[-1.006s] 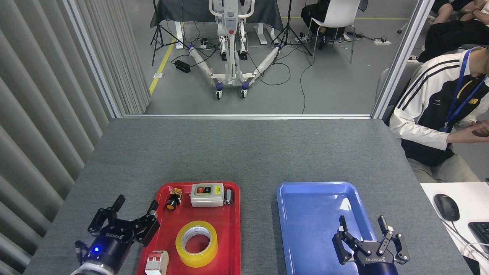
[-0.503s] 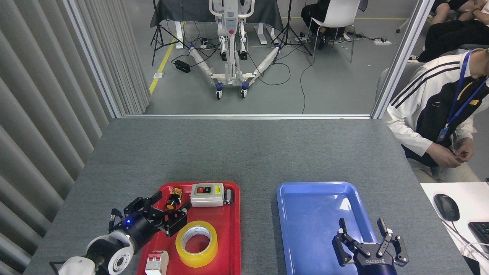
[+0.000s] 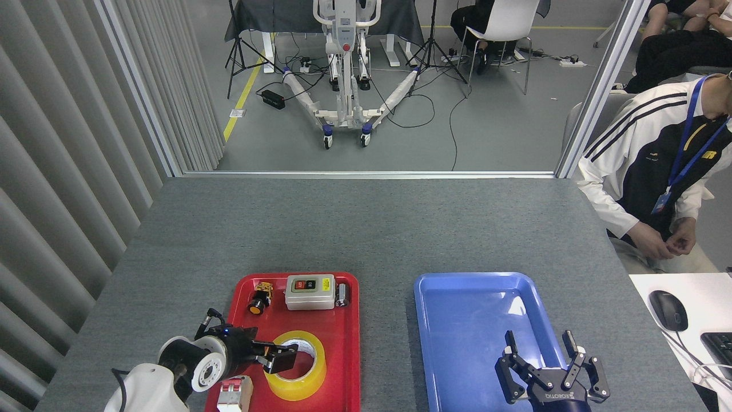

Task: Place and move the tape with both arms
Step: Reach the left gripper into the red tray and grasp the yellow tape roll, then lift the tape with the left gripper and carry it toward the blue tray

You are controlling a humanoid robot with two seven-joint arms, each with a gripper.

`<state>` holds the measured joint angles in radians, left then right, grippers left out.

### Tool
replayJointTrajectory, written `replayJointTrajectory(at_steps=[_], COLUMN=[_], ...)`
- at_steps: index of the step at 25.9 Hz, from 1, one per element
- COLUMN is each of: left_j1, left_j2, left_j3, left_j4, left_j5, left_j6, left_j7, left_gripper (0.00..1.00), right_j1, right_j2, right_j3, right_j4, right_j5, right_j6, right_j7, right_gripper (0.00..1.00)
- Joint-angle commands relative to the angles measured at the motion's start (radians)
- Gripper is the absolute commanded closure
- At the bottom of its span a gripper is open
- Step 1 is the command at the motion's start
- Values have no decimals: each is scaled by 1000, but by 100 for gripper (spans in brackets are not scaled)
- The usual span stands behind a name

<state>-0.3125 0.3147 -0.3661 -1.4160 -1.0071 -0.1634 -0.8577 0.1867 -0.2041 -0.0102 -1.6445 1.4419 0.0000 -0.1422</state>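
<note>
Head view: tape [image 3: 297, 375] lies flat, core opening up; left end effector [image 3: 280, 359] over it.

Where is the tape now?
In the head view, the tape lies at the near end of the red tray, on the robot's left, with the left claw reaching over its hole.

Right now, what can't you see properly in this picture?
Head view only:
- The wide translucent yellow tape roll: its left side is covered by the left black multi-fingered tool, so a grip can't be judged.
- The white breaker-like block on the flat red plastic tray: cut by the bottom edge.
- Writing on the grey switch box: too small.
- The right black tool: wrist cut off below.
</note>
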Motion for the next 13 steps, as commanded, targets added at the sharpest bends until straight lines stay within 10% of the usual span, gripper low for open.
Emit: replayJointTrajectory(at_steps=[1,8,13], left_j1=[-14,-17,-23], left_j2=[-11,-45,-46], left_j3=[-8,-10,-8], left_j4=[43,101,92], left_j5=[-30,-70,-68], left_j6=[2,1,-50], left_j7=[-14,-15,-66], left_gripper=[5,34,100], right_j1=[0,5,11], right_j2=[0,6,9], right_j3=[-1,-1,-1], right_j4=[0,2,2], right_j5=[0,0,0], right_j6=[0,0,0], right_j7=[0,-7,-7], right_gripper=[0,0,0])
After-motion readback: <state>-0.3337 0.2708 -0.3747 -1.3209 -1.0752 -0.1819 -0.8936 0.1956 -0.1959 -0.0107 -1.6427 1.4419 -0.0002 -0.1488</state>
